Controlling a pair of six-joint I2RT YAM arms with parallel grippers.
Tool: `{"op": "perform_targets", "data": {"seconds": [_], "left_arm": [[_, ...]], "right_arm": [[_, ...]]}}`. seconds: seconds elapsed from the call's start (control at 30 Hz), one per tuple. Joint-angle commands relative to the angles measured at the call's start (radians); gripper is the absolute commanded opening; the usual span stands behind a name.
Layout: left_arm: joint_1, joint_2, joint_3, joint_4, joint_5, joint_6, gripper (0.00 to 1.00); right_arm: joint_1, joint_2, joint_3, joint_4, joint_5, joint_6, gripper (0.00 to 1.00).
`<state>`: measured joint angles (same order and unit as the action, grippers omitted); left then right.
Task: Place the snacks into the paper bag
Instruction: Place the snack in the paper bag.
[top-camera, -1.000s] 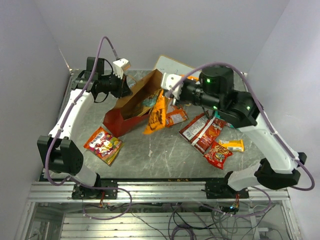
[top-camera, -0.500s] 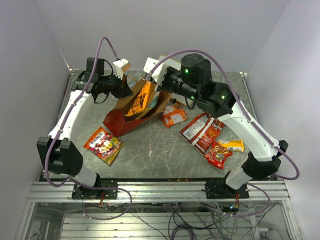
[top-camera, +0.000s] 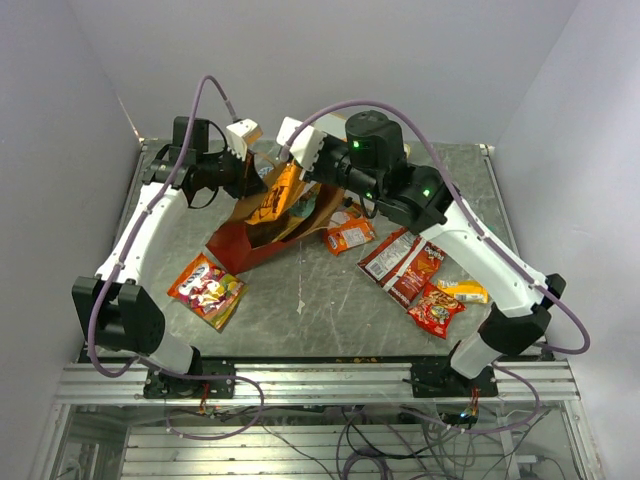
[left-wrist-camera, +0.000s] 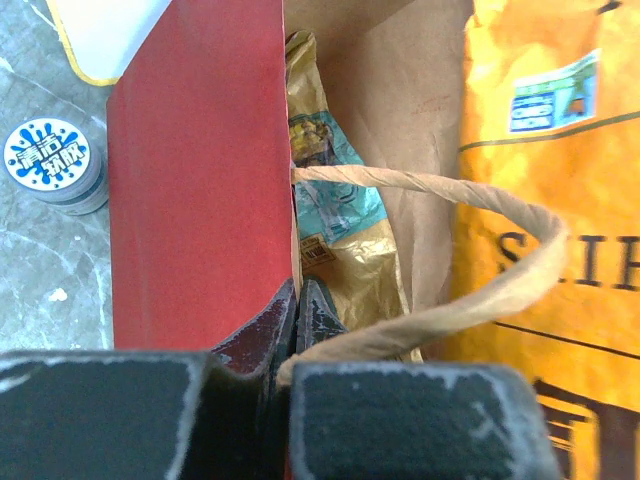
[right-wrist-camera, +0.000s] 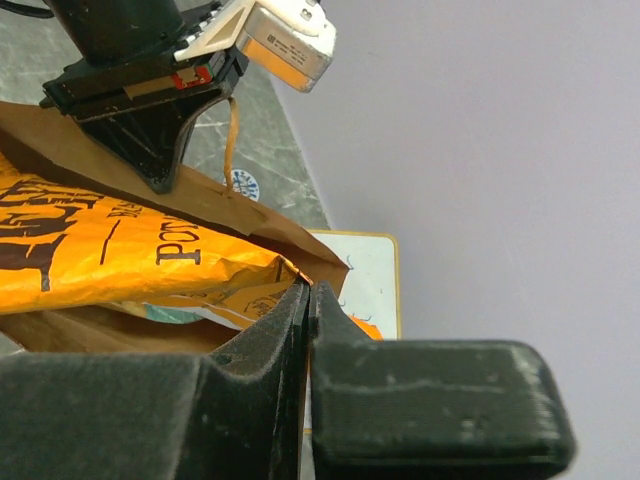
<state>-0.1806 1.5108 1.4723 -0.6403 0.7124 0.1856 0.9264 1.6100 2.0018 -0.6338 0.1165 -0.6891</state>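
The paper bag (top-camera: 228, 243) lies tilted on its side, with its mouth turned up and away from the arm bases; I judge this is so that packets can slide in along the lower wall. The left gripper (top-camera: 243, 172) is clenched on the upper rim of the paper bag, close to one handle (left-wrist-camera: 450, 185); this grip seems meant to hold the mouth open and the bag steady. The right gripper (top-camera: 292, 152) is pinched tight on the flat sealed corner of the orange chip bag (top-camera: 278, 196), which sits partly inside the mouth of the paper bag; holding it by the seam probably spares the puffy body from crushing. Deeper inside the paper bag lies a teal and gold packet (left-wrist-camera: 330, 180).

The paper bag is stiff, matte red outside and brown kraft inside, with sharp folded edges; its handle is a twisted paper cord. The chip bag is glossy, crinkly film in a pillow shape.

Not yet in the paper bag: a colourful packet (top-camera: 207, 290) near its closed end; a small orange pack (top-camera: 350, 235) just beside its mouth; red packs (top-camera: 405, 262) and a yellow bar (top-camera: 463, 290) well apart from it, on the scratched grey table (top-camera: 300, 310).
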Motion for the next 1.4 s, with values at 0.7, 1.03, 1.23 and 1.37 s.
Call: {"op": "perform_targets", "data": {"seconds": [0.7, 1.03, 1.23, 1.37], "left_arm": [[-0.012, -0.030, 0.008, 0.043, 0.058, -0.004, 0.07], [-0.012, 0.000, 0.020, 0.057, -0.004, -0.070, 0.07], [-0.011, -0.004, 0.011, 0.065, -0.004, -0.075, 0.07], [-0.012, -0.009, 0.003, 0.066, -0.004, -0.071, 0.07]], "right_arm": [[0.017, 0.157, -0.014, 0.043, -0.097, -0.023, 0.00], [0.056, 0.134, -0.024, 0.049, -0.147, -0.062, 0.00], [0.074, 0.127, -0.005, 0.053, -0.104, -0.080, 0.00], [0.076, 0.129, -0.009, 0.059, -0.116, -0.081, 0.00]]}}
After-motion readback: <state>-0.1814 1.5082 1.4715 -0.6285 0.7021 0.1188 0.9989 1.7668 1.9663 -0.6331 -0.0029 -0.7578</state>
